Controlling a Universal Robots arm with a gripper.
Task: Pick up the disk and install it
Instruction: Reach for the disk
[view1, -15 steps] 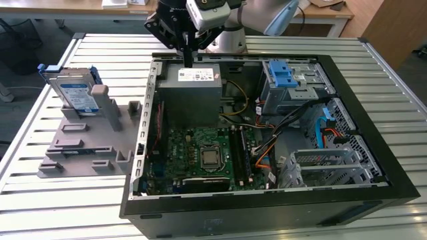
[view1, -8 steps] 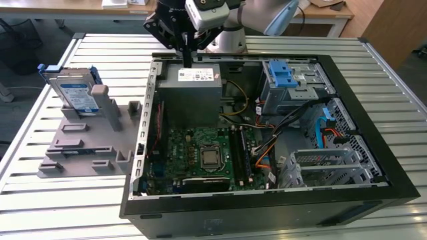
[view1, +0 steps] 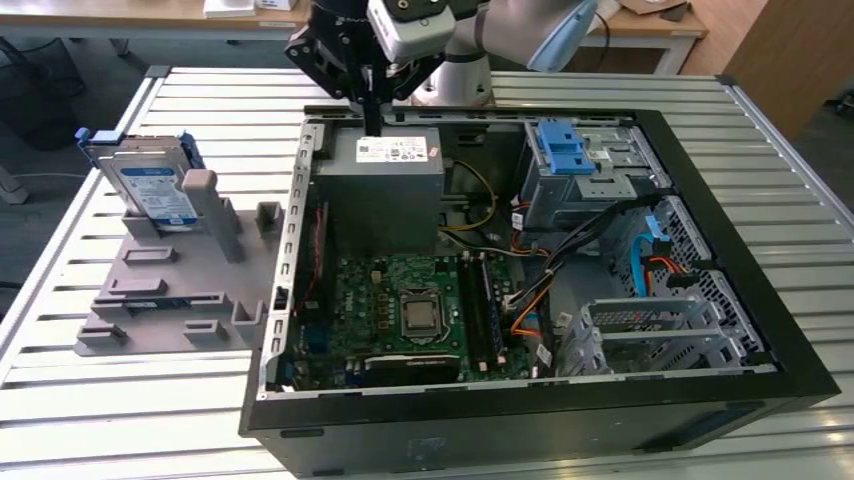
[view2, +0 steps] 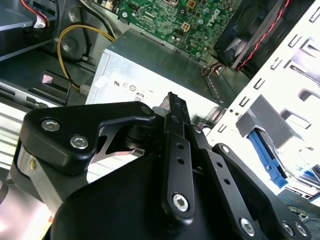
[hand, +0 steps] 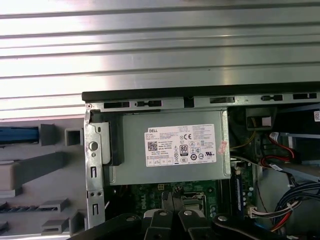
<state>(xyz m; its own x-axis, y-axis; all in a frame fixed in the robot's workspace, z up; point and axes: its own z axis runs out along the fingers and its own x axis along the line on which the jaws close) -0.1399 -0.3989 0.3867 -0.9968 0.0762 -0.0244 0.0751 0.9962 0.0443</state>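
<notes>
Nothing of the task is done, as far as these views show. The disk (view1: 144, 182) is not yet picked up. It stands on edge in a grey holder (view1: 174, 290) on the surface (view1: 120, 410). It is well apart from the tool (view1: 374, 128), off to the exterior view's left of it and outside the computer case (view1: 534, 432). Both the pick-up and the install are left.

The tool hangs over the power supply (view1: 387, 200), just above its white sticker (view1: 395, 150) and near one wall of the case. Its fingers are together with nothing between them; in the exterior view they read as one thin dark bar. The blue-latched drive cage (view1: 587, 170) sits inside the case, on the far side of the tool from the disk. The green motherboard (view1: 400, 300) lies beyond the power supply from the tool.

The disk is a flat rectangular slab of silver metal with a blue-and-white label, framed by a blue plastic carrier. The holder is matte grey and blocky, with posts and slots, and I judge it to be moulded or printed plastic. The surface is bright ribbed metal, laid in long parallel slats. The power supply is a plain grey sheet-metal box with square edges. The tool is matte black, built of flat links pinned with bright screw heads, and it tapers to narrow straight fingers (view2: 172, 107).
</notes>
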